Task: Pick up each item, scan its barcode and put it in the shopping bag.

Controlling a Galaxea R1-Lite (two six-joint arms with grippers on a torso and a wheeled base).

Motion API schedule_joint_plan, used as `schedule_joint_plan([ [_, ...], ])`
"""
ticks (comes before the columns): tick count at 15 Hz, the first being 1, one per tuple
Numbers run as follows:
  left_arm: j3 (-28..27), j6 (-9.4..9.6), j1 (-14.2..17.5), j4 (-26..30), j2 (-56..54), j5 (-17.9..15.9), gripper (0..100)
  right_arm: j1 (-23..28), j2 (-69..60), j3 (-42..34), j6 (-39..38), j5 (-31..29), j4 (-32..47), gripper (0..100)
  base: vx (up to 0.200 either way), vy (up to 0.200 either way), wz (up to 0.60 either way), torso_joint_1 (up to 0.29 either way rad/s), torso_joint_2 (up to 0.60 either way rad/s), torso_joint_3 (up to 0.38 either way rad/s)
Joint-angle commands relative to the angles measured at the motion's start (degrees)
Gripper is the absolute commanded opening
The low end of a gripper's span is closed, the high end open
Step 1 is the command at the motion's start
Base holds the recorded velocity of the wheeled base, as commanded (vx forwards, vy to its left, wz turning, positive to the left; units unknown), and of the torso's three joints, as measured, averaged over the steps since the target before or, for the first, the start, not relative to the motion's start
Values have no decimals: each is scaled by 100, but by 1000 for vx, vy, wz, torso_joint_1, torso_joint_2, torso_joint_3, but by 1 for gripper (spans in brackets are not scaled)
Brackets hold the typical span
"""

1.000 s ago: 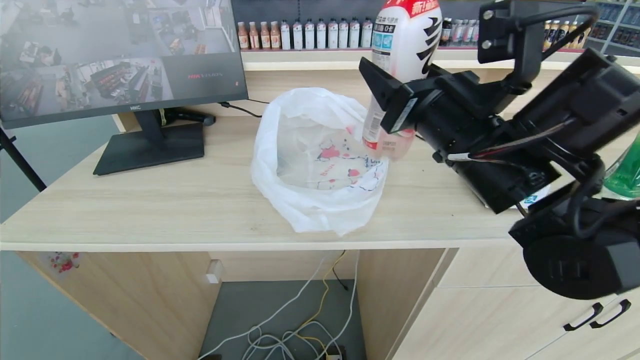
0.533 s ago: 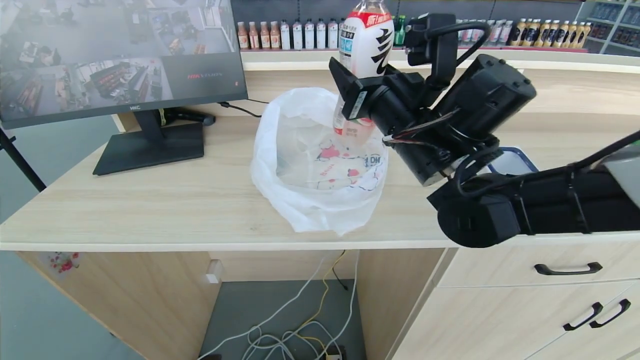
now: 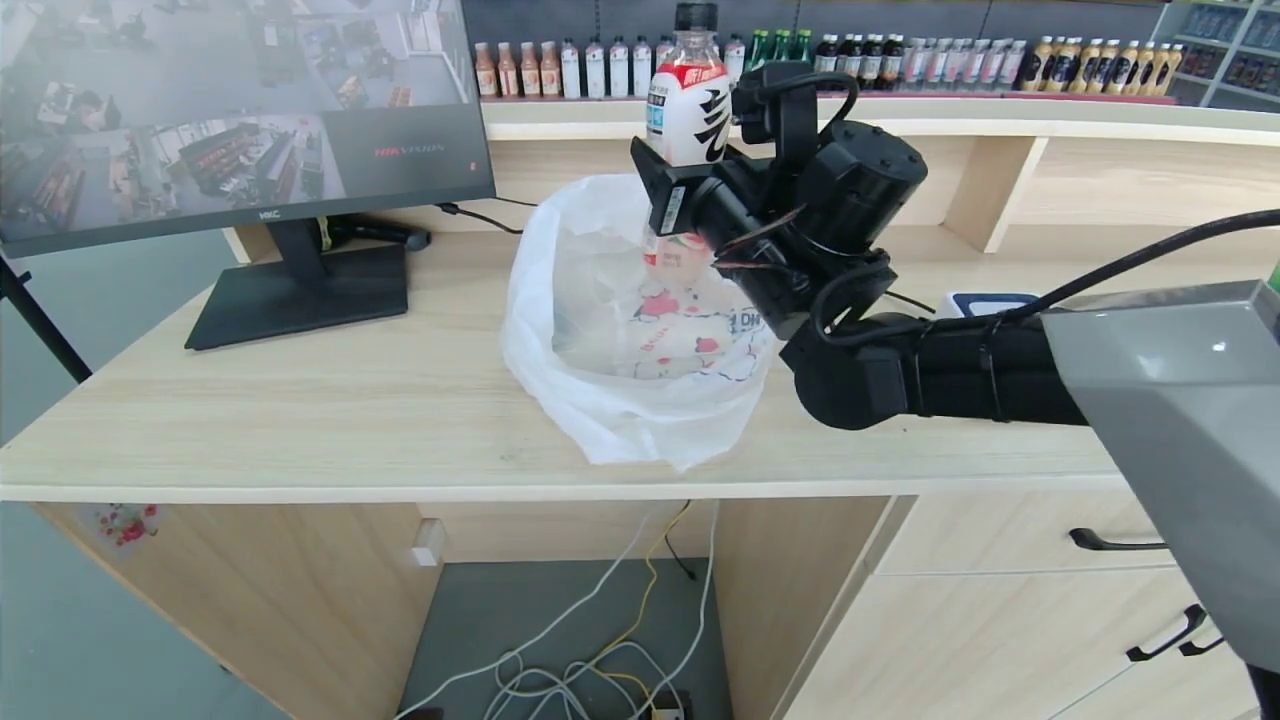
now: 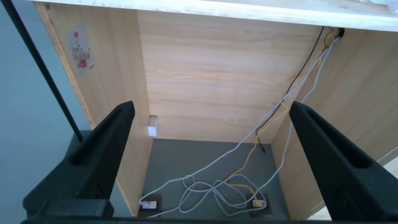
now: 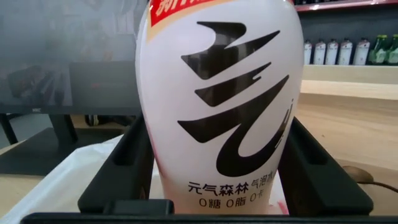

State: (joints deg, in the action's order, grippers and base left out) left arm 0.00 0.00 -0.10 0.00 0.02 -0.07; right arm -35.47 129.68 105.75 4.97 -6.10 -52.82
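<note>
A tall clear bottle (image 3: pixel 687 120) with a black cap and a white label with black strokes stands upright in my right gripper (image 3: pixel 682 205), which is shut on its lower body. Its base hangs inside the far side of the open white shopping bag (image 3: pixel 620 400), below the rim. In the right wrist view the bottle (image 5: pixel 214 112) stands between the two black fingers (image 5: pixel 118 168). My left gripper (image 4: pixel 211 162) is open with nothing in it, low in front of the desk's open underside.
A monitor (image 3: pixel 230 110) on a black stand is at the desk's back left, with a black handheld device (image 3: pixel 370 233) behind it. A white and blue device (image 3: pixel 985 302) lies to the right of the bag. Shelved bottles (image 3: pixel 900 60) line the back. Cables (image 4: pixel 249 168) hang under the desk.
My right arm has carried the bottle left and farther from the camera, and lower, so it now stands in the bag's mouth. The bag has not moved.
</note>
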Motion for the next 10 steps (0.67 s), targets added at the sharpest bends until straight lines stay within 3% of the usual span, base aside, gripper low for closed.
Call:
schedule_joint_plan([
  [1,0,0,1,0,-2,-1,100,-12,655,884,-23,12,510,0,0,0,0,0,0,0],
  [10,0,0,1,0,-2,-1,100,-30,1235,884,-23,12,879,0,0,0,0,0,0,0],
])
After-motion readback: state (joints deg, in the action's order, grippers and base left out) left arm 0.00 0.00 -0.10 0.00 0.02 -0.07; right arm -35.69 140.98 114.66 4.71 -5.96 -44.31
